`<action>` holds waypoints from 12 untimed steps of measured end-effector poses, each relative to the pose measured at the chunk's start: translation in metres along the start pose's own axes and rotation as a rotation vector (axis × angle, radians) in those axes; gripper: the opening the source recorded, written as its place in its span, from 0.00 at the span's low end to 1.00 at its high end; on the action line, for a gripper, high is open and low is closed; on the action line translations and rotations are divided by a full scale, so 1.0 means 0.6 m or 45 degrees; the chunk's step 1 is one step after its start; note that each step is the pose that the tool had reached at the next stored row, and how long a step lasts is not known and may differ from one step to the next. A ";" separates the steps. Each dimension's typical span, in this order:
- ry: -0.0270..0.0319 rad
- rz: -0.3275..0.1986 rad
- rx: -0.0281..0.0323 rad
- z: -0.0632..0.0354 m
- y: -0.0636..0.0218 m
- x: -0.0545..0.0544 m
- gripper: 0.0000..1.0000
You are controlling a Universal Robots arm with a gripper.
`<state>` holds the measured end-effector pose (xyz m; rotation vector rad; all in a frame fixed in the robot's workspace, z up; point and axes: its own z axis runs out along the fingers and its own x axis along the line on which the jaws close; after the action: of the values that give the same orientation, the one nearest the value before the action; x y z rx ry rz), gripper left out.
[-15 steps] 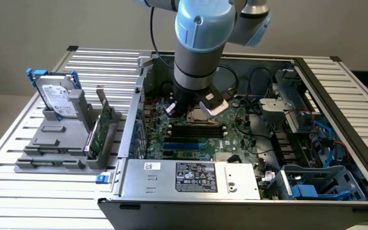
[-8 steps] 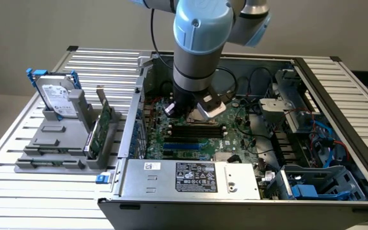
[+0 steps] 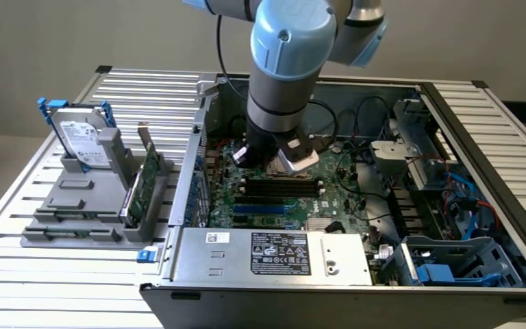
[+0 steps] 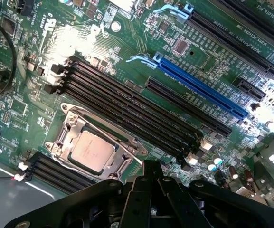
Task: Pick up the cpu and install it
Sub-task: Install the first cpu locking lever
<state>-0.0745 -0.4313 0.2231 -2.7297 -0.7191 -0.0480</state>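
My jaws are together, empty, hovering just beside the small square silvery-grey cpu [image 4: 92,151] seated in its metal-framed socket [image 4: 122,161] on the green motherboard [image 4: 141,61].

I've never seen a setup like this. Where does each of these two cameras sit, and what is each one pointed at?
Exterior view: off the arm, raised, looking down at the open computer case on a slatted table; the arm reaches into the case.
Wrist view: on the wrist, looking closely down at the motherboard and the cpu sitting in its socket; the black gripper is in the foreground.
Shared: the motherboard with its black memory slots and blue slot.
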 end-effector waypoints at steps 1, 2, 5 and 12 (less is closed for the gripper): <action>0.0016 0.005 -0.0009 0.001 0.000 0.000 0.11; 0.0029 0.009 -0.0017 0.001 0.000 0.000 0.11; 0.0065 0.021 -0.0031 0.005 0.001 -0.001 0.11; 0.0200 0.065 -0.0085 0.019 0.002 -0.005 0.11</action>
<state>-0.0771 -0.4302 0.2117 -2.7494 -0.6461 -0.0604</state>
